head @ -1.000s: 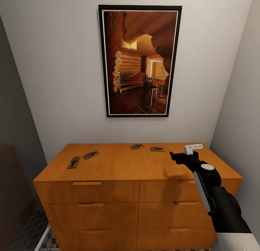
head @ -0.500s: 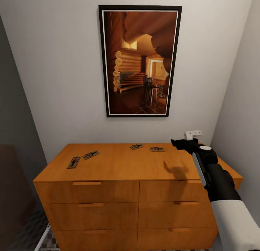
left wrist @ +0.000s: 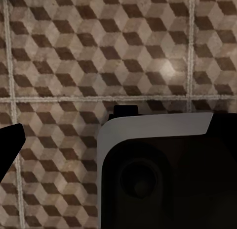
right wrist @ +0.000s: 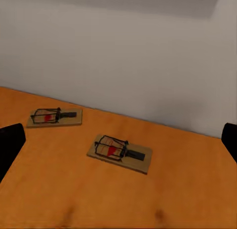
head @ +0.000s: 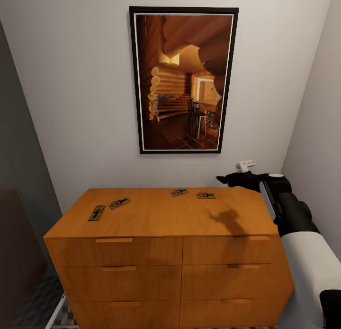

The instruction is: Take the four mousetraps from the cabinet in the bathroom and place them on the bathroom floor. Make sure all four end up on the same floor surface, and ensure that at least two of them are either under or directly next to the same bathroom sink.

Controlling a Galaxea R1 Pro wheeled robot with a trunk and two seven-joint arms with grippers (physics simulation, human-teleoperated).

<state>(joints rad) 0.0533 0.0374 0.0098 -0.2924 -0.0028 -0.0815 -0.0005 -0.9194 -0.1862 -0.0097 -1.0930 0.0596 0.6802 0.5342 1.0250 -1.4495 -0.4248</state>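
Observation:
Four mousetraps lie on the flat top of the orange-brown cabinet: two near its left end and two at the back middle. My right gripper hovers above the cabinet's back right part, just right of the nearest mousetrap, open and holding nothing. In the right wrist view, two mousetraps lie ahead between the spread fingertips. My left gripper hangs over the cube-patterned bathroom floor, one dark fingertip at the frame's edge. The sink is out of view.
A framed cabin picture hangs on the wall behind the cabinet. A side wall stands close on the right. All drawers are shut. A dark brown shape sits left of the cabinet. My own white and dark base lies below the left gripper.
My right arm has lifted and swung back, raising the gripper from just over the cabinet top to higher above its back right. The mousetraps have not moved.

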